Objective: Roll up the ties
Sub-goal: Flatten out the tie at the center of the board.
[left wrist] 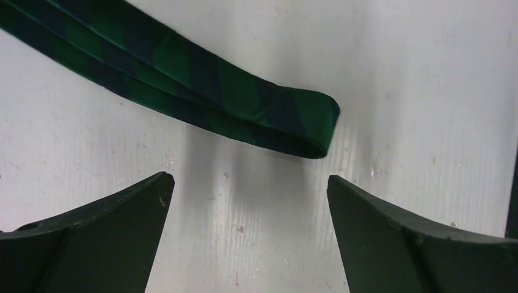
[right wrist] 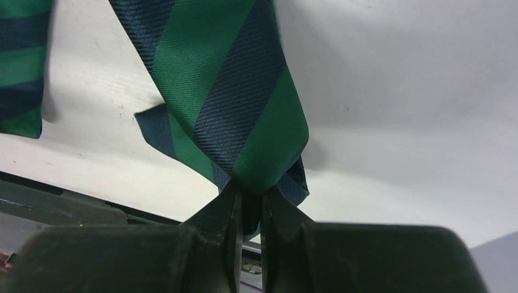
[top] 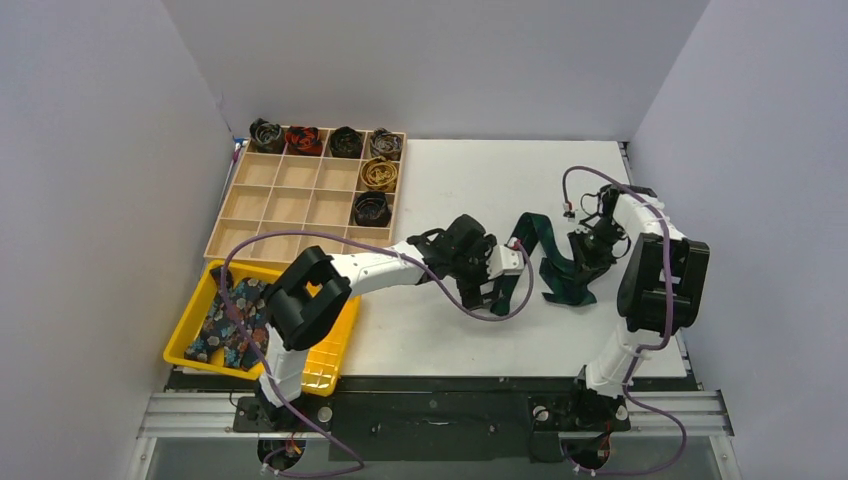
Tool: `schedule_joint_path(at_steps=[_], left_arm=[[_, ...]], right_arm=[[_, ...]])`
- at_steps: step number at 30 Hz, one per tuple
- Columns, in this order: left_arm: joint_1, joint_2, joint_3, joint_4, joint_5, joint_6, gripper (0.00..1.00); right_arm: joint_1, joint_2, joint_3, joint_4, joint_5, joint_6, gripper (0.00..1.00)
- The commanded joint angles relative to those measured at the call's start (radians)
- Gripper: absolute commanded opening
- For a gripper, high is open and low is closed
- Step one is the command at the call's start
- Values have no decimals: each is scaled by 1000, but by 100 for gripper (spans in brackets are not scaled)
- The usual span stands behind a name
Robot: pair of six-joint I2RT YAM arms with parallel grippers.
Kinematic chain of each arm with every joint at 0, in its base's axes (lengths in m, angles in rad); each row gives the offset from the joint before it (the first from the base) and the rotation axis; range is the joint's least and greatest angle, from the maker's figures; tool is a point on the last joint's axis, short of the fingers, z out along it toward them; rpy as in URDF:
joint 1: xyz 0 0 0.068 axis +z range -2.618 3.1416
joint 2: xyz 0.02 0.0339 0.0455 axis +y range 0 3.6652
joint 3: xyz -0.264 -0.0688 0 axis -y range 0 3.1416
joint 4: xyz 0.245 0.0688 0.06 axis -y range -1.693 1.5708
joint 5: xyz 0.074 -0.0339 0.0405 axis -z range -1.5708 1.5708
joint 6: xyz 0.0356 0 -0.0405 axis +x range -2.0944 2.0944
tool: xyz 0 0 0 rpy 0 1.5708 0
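Right wrist view: the right hand (right wrist: 249, 196) is pinching a broad stretch of the green-navy tie (right wrist: 238, 110), jaws pressed tight on the fabric, seemingly anchoring it against sliding on the white counter (right wrist: 397, 79). The left hand (left wrist: 248, 180) is hanging with jaws spread wide and empty, the tie's folded end lying at its 12 o'clock, probably lining up to begin the coil. In the top view, rolled ties (top: 345, 141) are sitting in the wooden tray (top: 290, 205) at 11 o'clock; floral ties (top: 232, 320) are lying in the yellow bin (top: 330, 362) at 8 o'clock.
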Motion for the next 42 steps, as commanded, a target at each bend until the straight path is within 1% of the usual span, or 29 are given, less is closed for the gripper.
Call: schedule_joint_path(at_steps=[1,3,5,9,11,14,15,16,17,18,19,20,21,22,23,24,25,28,29,32,34,35,36,37,38,39,40,41,42], left_arm=[[6,13,14,167,-67,-237,98],[-9,11,-13,198,-78,-285,97],[-57,9,-41,236,-133,-317,98],[-91,45,-63,315,-215,-418,98],[-95,74,-60,332,-283,-464,97],[-96,117,-30,321,-422,-470,99],[-96,137,-23,306,-443,-471,96],[-94,146,-4,292,-476,-467,93],[-94,159,6,248,-491,-457,84],[-91,162,21,201,-510,-451,79],[-88,158,22,179,-513,-439,65],[-78,150,17,159,-500,-433,58],[-72,123,0,120,-488,-419,43],[-57,84,-11,74,-454,-411,37],[-48,60,-34,49,-386,-383,26],[-23,32,-48,-10,-341,-367,22],[-8,-30,-77,-40,-233,-326,17],[91,-232,-134,-199,-44,-225,12],[113,-268,-155,-235,22,-158,11],[225,-383,-168,-367,60,-30,3],[295,-376,-144,-444,84,24,2],[329,-361,-115,-469,93,41,1],[342,-323,-99,-521,89,69,1],[361,-304,-70,-542,72,80,2],[368,-271,-58,-580,66,103,4],[380,-256,-41,-596,55,111,5],[385,-238,-39,-613,50,120,8],[396,-235,-44,-613,39,121,8],[399,-236,-63,-605,32,122,9]], right_arm=[[-8,-96,-2,-29,37,-41,0],[-8,-106,3,-36,32,-33,0],[-8,-112,23,-50,18,-25,0],[-8,-127,41,-84,-23,-28,0],[-8,-138,46,-107,-33,-43,0],[-8,-168,43,-147,-37,-82,0],[-8,-174,43,-155,-34,-92,0],[-8,-189,41,-170,-32,-112,0],[-8,-196,41,-179,-28,-124,0],[-8,-210,43,-203,-26,-152,0],[-8,-216,45,-216,-25,-168,0],[-8,-229,48,-242,-23,-197,0],[-8,-236,48,-256,-23,-215,0],[-8,-249,50,-290,-21,-256,0],[-8,-257,51,-331,-19,-277,0],[-9,-275,51,-353,-5,-328,0],[-11,-285,52,-397,6,-354,0],[-32,-356,40,-448,72,-476,0],[-33,-372,34,-450,89,-498,0],[-9,-395,16,-451,136,-578,0],[33,-326,31,-450,140,-581,0],[62,-287,67,-442,144,-558,2],[71,-190,97,-428,165,-529,8],[68,-139,179,-404,180,-468,20],[57,-34,239,-409,190,-447,26],[20,46,360,-432,181,-412,40],[0,70,414,-441,181,-399,48],[-37,97,494,-446,196,-385,51],[-52,98,518,-445,208,-388,55]])
